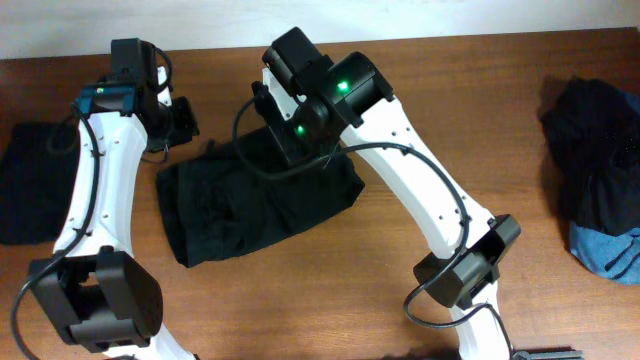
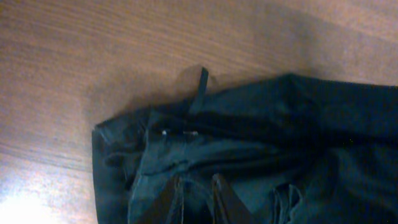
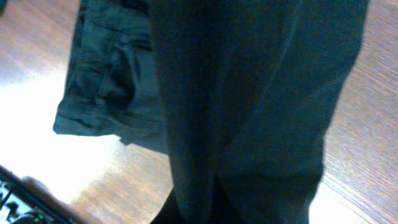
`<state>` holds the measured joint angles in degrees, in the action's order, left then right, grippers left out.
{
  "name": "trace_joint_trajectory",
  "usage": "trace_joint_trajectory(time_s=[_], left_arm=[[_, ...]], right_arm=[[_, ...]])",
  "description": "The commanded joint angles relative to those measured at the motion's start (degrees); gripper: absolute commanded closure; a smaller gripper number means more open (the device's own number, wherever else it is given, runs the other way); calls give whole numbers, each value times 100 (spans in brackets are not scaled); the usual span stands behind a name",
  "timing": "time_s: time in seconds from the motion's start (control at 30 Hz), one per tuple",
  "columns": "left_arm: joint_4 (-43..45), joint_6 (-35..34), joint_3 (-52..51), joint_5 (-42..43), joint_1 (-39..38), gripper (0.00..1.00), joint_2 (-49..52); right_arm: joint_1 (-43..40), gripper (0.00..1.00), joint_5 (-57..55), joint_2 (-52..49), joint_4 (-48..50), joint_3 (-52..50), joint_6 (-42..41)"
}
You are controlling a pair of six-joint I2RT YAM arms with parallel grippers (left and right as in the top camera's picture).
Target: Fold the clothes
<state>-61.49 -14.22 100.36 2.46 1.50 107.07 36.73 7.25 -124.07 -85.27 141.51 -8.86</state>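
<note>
The black trousers (image 1: pixel 250 205) lie crumpled in the middle of the table, one of the clothes. In the overhead view my left gripper (image 1: pixel 188 122) is at their upper left corner. The left wrist view has its fingers (image 2: pixel 227 199) slightly open over a fold of the waistband (image 2: pixel 186 134), and a belt loop (image 2: pixel 201 87) sticks up. My right gripper (image 1: pixel 290 150) is at the upper edge of the trousers. It is shut on black cloth (image 3: pixel 249 93), which is pulled taut in front of the camera and hides the fingers.
A folded black garment (image 1: pixel 30 180) lies at the far left edge. At the far right a heap of dark clothes (image 1: pixel 595 150) sits with a blue piece (image 1: pixel 605 250) at its near side. Bare wood lies along the front.
</note>
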Motion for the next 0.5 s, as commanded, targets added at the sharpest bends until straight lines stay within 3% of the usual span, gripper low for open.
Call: trace_joint_trajectory(time_s=[0.0, 0.23, 0.47], left_arm=[[-81, -57, 90, 79, 17, 83, -15], [-166, -55, 90, 562, -111, 83, -15], [-153, -52, 90, 826, -765, 83, -13]], right_arm=[[-433, 96, -173, 98, -37, 20, -177], [-1751, 96, -192, 186, -103, 20, 214], [-3316, 96, -129, 223, -229, 20, 568]])
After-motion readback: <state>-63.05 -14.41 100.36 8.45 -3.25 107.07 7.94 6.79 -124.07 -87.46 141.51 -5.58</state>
